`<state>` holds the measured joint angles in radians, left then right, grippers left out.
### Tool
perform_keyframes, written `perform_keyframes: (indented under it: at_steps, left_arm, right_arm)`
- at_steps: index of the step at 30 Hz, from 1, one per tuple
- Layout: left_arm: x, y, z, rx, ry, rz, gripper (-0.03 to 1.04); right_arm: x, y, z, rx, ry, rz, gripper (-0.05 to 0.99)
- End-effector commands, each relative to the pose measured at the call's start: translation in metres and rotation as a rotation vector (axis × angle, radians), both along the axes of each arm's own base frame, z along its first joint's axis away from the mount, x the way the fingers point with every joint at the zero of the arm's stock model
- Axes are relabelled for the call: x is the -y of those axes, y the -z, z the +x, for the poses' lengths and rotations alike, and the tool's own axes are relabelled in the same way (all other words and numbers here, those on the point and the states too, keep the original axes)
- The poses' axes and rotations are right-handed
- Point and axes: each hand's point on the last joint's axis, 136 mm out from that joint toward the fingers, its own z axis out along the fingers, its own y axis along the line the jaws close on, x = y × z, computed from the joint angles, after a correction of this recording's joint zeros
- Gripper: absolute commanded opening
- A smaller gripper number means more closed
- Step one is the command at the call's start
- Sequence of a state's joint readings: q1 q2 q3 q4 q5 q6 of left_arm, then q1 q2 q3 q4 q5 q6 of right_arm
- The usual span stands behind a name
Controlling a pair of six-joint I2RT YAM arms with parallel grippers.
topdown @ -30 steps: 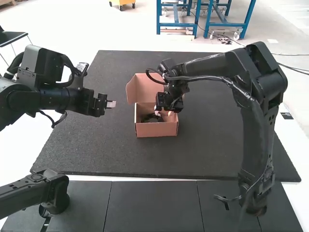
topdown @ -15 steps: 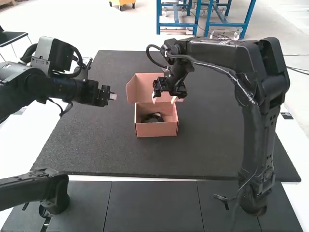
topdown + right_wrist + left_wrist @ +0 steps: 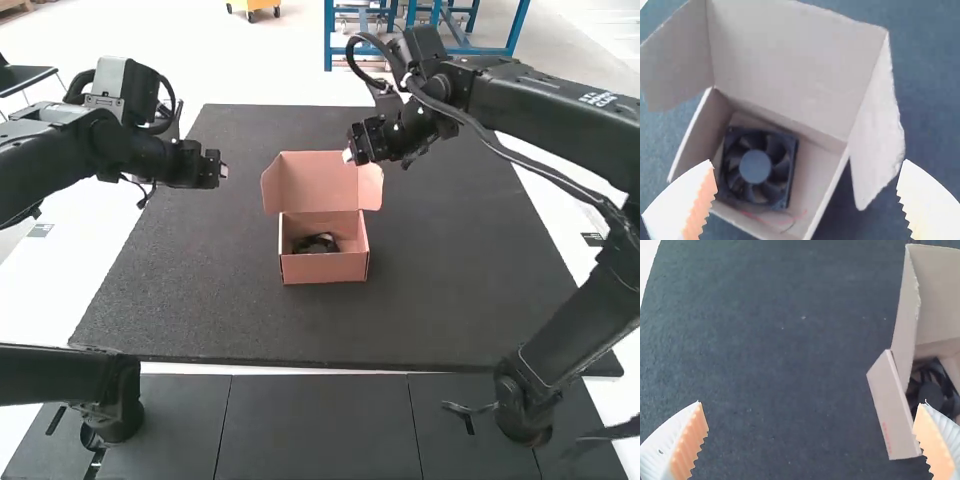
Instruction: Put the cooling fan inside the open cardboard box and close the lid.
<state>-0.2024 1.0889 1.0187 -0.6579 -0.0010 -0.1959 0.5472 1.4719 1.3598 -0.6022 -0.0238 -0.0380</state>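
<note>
Fan part's done: the cooling fan (image 3: 757, 167) is lying flat on the bottom of the cardboard box (image 3: 325, 265), hub facing up, so all that's left is the lid (image 3: 318, 182).

The lid is standing straight up off the far wall of the box, hinge running left to right, with its side flaps (image 3: 272, 190) splayed toward you. It has to tip forward and down, toward the arm bases.

Your right gripper (image 3: 353, 155) is the closer one by a mile. It hangs up high by the lid's top right corner, fingers spread wide, nothing in them. Its wrist cam looks straight down on the lid's inner face and into the box, so my guess is it's sitting on the open side of the lid or right over the top edge, not behind it. I'd get a finger behind that top edge before you push.

Your left gripper (image 3: 215, 168) is also wide open and empty, well off to the left of the box over bare mat (image 3: 200, 290), well above lid height. It could tuck the left flap later, but the right one should lead.
</note>
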Motion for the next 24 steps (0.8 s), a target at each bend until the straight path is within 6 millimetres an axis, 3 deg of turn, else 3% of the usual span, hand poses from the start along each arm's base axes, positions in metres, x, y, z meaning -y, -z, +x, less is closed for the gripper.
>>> perform_keyframes:
  at_steps: [1, 6, 12, 24]
  left_arm:
    - [-0.004, -0.011, 0.011, 0.029, -0.019, 0.016, 0.97]
    - [-0.006, 0.002, 0.019, -0.004, -0.033, 0.040, 0.97]
    - [-0.005, 0.010, 0.029, -0.032, -0.037, 0.057, 0.97]
    - [-0.002, 0.011, 0.049, -0.029, -0.034, 0.065, 0.97]
  right_arm:
    - [0.018, 0.002, -0.001, 0.064, 0.041, -0.021, 0.81]
    - [0.023, 0.007, -0.002, 0.130, 0.055, 0.015, 0.81]
    - [0.050, 0.022, 0.014, 0.147, 0.130, 0.031, 0.81]
    - [0.037, 0.046, 0.035, 0.137, 0.103, 0.041, 0.81]
